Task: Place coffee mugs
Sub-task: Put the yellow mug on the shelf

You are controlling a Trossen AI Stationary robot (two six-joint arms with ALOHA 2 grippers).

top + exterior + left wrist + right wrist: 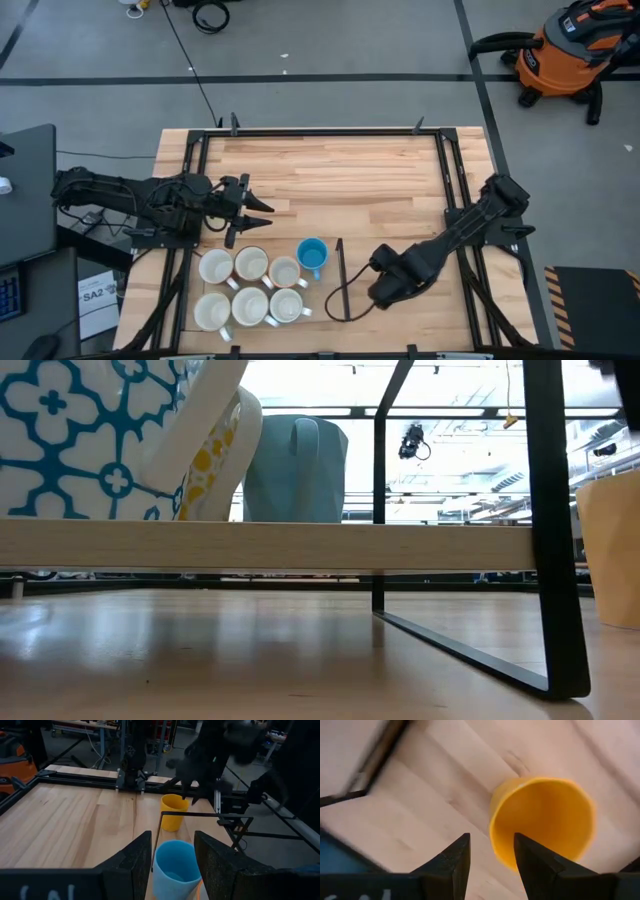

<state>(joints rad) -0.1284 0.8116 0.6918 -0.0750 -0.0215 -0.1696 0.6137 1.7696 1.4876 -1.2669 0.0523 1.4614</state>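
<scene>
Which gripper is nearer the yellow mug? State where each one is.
Right. The right gripper hangs directly over the yellow mug, jaws open. The left gripper waits across the table, beyond the blue mug.

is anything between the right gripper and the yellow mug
Nothing visible. The right gripper, fingers apart, hangs directly over the yellow mug, which stands alone on bare wood beside the thin black frame.

A lab or workshop: a wooden counter framed in black metal stands on a grey concrete floor marked with dark tape lines, with an orange shop vacuum and loose cables nearby.
</scene>
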